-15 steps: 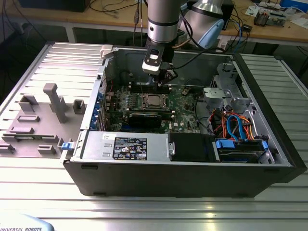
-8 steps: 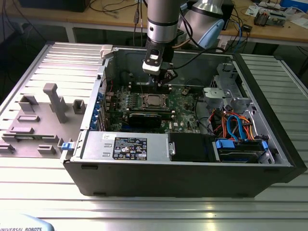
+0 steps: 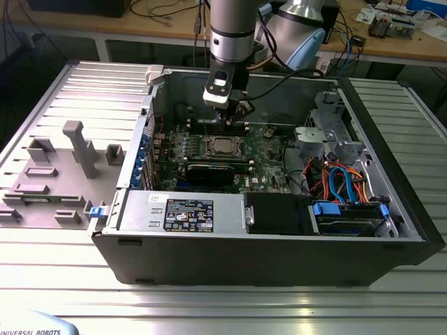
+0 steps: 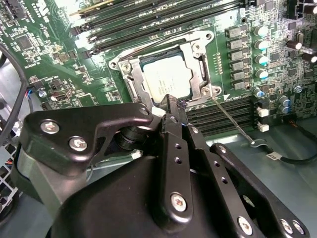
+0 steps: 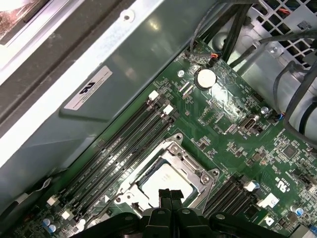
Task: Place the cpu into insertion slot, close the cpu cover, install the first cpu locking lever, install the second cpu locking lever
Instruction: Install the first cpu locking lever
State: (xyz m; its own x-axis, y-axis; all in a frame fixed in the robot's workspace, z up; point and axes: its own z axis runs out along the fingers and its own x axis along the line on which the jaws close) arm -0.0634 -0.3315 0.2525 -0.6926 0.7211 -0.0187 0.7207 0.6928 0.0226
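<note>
Black, screw-studded links of the gripper (image 4: 171,101) are seen nearest in both wrist views, the fingertips pressed together with nothing between them, just beside the socket's edge. An open grey metal computer case (image 3: 279,259) is laid on its side, and a green motherboard (image 5: 223,124) is bedded in it. The insertion slot (image 3: 222,145) is framed by the cpu cover (image 4: 198,62), a silver plate lying flat. The cpu (image 4: 166,79) is seated inside, its matt silver-grey top turned upward; being square, no long axis is shown. One corner is hidden by the fingertips in the first wrist view. A thin wire locking lever (image 4: 230,116) is angled away from the socket.
</note>
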